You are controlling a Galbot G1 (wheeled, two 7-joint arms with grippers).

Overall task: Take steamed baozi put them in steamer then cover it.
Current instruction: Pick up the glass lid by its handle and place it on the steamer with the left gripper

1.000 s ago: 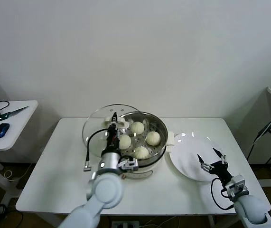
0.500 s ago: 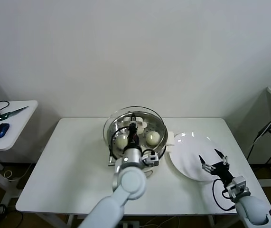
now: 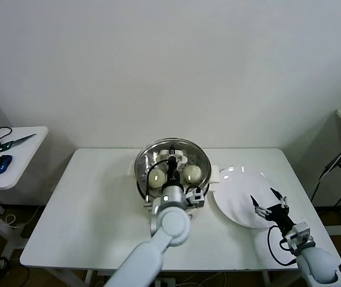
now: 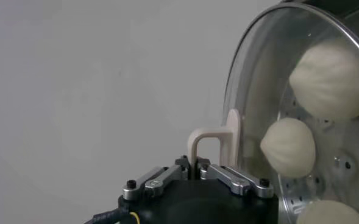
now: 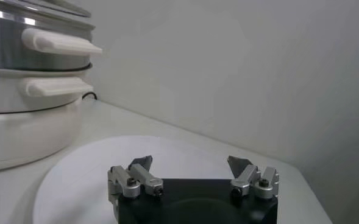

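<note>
**Glass lid held over the steamer, left gripper clamped on its handle**

The white table (image 3: 74, 203) carries everything. Near its middle stands the steamer (image 3: 143, 185), a shiny steel basket on a white pot base, whose cream side handles show in the right wrist view (image 5: 57, 42). Just beside it, on the robot's right, lies a flat white plate (image 3: 233, 191), bare of food.

The cover (image 3: 185, 149) is held just above the steamer, its metal rim not yet on the basket's edge. Through the glass the steamed baozi (image 3: 193, 173) are seen inside the basket; the left wrist view shows three of them (image 4: 334, 79) on the perforated floor.

The left gripper (image 3: 172, 160) reaches over the centre of the lid, its jaws closed tight on the cream handle (image 4: 219, 143).

The right gripper (image 3: 267, 200) hovers over the near edge of the plate, jaws spread wide apart and holding nothing.
</note>
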